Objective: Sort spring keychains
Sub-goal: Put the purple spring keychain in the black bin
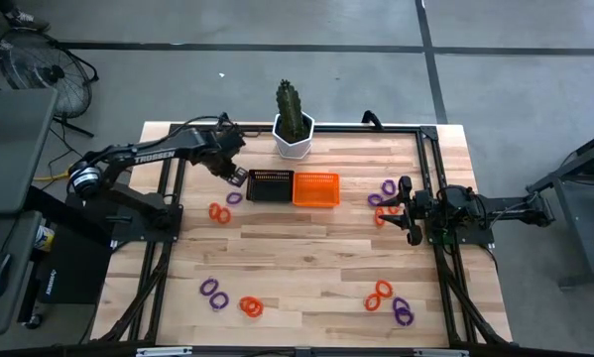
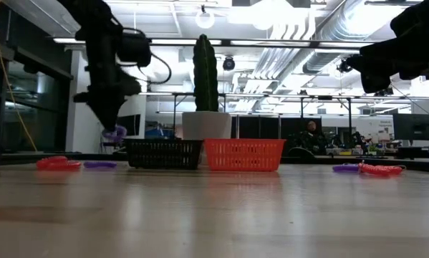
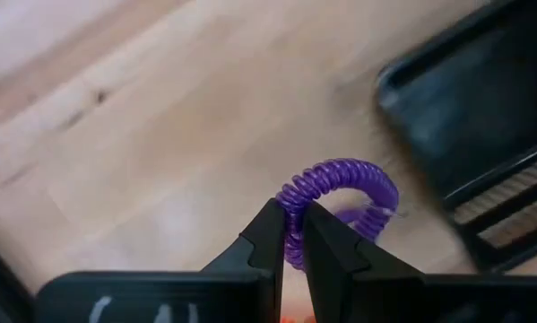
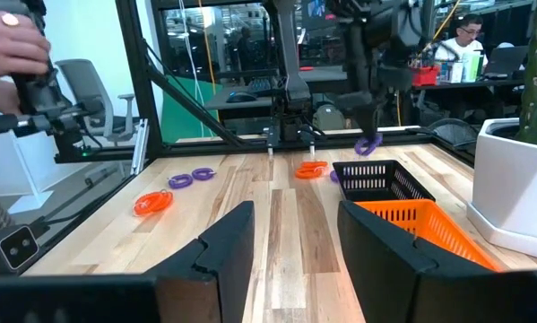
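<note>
My left gripper [image 1: 235, 177] hangs above the table just left of the black mesh basket [image 1: 270, 185] and is shut on a purple spring keychain [image 3: 340, 184], which also shows in the low view [image 2: 114, 132] and the right wrist view [image 4: 368, 144]. The orange mesh basket [image 1: 315, 188] stands against the black one's right side. Other keychains lie flat on the wood: two orange ones [image 1: 217, 212] and a purple one [image 1: 234, 197] near the baskets, and more toward the near edge [image 1: 250, 306]. My right gripper [image 1: 406, 211] waits open at the table's right, beside purple [image 1: 386, 188] and orange [image 1: 384, 213] coils. My left gripper pinches the purple keychain's coil at one side of its loop [image 3: 292, 229] between the two fingers, coming from above and pointing down. The keychain is lifted clear of the table, and the rest of its loop [image 3: 376, 193] sticks out past the fingertips.
A white pot with a cactus [image 1: 294, 134] stands at the far edge behind the baskets. A dark metal frame [image 1: 430, 169] runs around the table. A person's hand with a device [image 4: 21, 54] shows beyond the table's near edge. Bare wood lies between the baskets and the near keychains.
</note>
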Motion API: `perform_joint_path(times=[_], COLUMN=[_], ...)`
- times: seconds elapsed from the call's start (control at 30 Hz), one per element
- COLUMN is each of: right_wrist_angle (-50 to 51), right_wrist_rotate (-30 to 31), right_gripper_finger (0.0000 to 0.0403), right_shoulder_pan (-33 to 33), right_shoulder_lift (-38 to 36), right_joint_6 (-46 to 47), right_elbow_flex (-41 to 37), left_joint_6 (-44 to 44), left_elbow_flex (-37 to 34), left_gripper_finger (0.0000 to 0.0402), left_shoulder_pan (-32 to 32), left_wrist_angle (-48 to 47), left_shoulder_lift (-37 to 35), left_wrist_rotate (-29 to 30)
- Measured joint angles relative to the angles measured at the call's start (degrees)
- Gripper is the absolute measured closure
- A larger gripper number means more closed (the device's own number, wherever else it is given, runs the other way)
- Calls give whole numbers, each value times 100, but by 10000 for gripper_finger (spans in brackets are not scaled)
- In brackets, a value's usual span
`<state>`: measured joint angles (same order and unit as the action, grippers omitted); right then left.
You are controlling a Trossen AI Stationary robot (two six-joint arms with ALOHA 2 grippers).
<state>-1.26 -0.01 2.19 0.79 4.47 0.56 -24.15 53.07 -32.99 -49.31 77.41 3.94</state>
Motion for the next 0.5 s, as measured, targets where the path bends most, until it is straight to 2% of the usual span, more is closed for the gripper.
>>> perform_joint_path(times=[0.2,0.5], right_wrist_angle=[0,0], right_wrist_rotate=[0,0], right_gripper_finger=[246,246], right_shoulder_pan=[-1,-1], right_shoulder_lift=[-1,-1], right_joint_6=[0,0], right_elbow_flex=[0,2], left_joint_6=[163,395], left_elbow_flex=[387,467], left_gripper_finger=[375,375], left_shoulder_pan=[63,489], left_wrist_angle=[124,1021], left_shoulder_lift=[0,275], left_wrist_rotate=[-190,-355])
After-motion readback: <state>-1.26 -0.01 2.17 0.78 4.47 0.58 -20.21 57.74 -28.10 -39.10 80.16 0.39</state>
